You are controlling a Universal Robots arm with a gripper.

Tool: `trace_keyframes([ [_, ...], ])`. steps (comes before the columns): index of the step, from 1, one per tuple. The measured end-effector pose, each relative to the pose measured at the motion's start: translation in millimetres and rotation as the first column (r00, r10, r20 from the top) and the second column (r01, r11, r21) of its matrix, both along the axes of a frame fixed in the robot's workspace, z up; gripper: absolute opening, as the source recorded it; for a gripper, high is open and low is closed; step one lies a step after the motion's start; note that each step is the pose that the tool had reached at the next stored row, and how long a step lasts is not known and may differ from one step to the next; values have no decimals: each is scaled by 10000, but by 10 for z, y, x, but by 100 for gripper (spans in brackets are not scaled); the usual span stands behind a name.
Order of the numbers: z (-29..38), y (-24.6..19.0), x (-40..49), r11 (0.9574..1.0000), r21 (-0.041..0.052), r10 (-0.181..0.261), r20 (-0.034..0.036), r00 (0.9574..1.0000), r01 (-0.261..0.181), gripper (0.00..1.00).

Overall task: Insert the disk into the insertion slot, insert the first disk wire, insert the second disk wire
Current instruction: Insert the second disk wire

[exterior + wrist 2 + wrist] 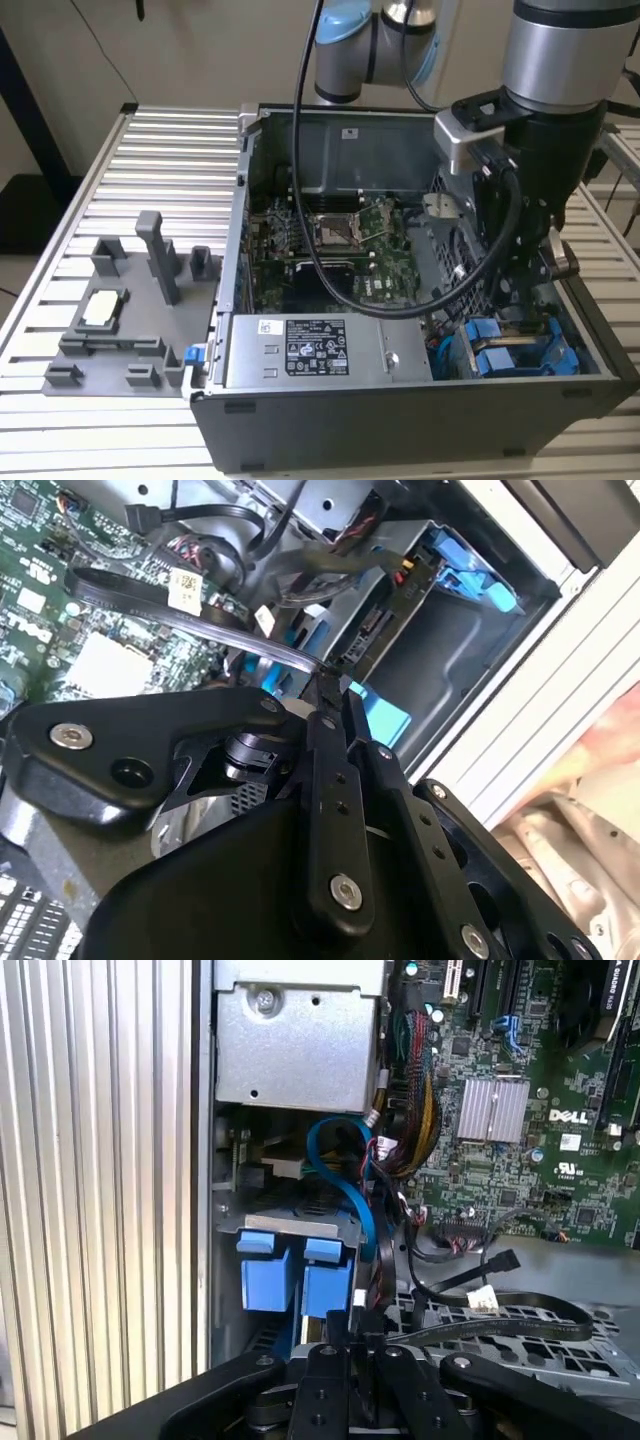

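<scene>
The disk (325, 1278) is seemingly sitting home in the slot (290, 1222). The end effector (365, 1345) is clamping a black wire (520, 1322) beside it, so wiring is looking unfinished.

A black flat cable (125, 592) loops just beside the pincer (365, 1340); two blue carrier fronts (295, 1272) and a blue cable (345, 1185) crowd the cage (560, 1348) ahead of it. Beyond the wire bundle (415, 1110), room opens over the motherboard (520, 1190).
</scene>
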State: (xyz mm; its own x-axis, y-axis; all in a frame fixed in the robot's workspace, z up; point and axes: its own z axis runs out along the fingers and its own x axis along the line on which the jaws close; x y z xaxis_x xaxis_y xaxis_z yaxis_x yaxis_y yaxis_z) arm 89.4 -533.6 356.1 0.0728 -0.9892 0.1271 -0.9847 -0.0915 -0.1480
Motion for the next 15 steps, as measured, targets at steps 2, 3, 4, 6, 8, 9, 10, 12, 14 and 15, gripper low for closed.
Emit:
trace_keyframes([
  [2,0,-29,24,10000,1,0,-37,10000,0,16],
  [3,0,-45,37,10000,1,-1,-56,10000,1,16],
  [4,0,-60,49,10000,1,-1,-75,10000,1,16],
  [6,0,-89,74,10000,1,0,-110,9999,0,16],
  [8,0,-119,97,10000,1,0,-146,9999,0,16],
  [9,-1,-133,109,10000,1,0,-163,9999,0,16],
  [10,-1,-148,120,10000,1,0,-181,9998,0,16],
  [12,0,-178,143,10000,0,0,-217,9998,0,16],
  [14,0,-208,164,10000,0,0,-252,9997,0,16],
  [15,0,-220,171,10000,1,-1,-266,9996,1,16],
])
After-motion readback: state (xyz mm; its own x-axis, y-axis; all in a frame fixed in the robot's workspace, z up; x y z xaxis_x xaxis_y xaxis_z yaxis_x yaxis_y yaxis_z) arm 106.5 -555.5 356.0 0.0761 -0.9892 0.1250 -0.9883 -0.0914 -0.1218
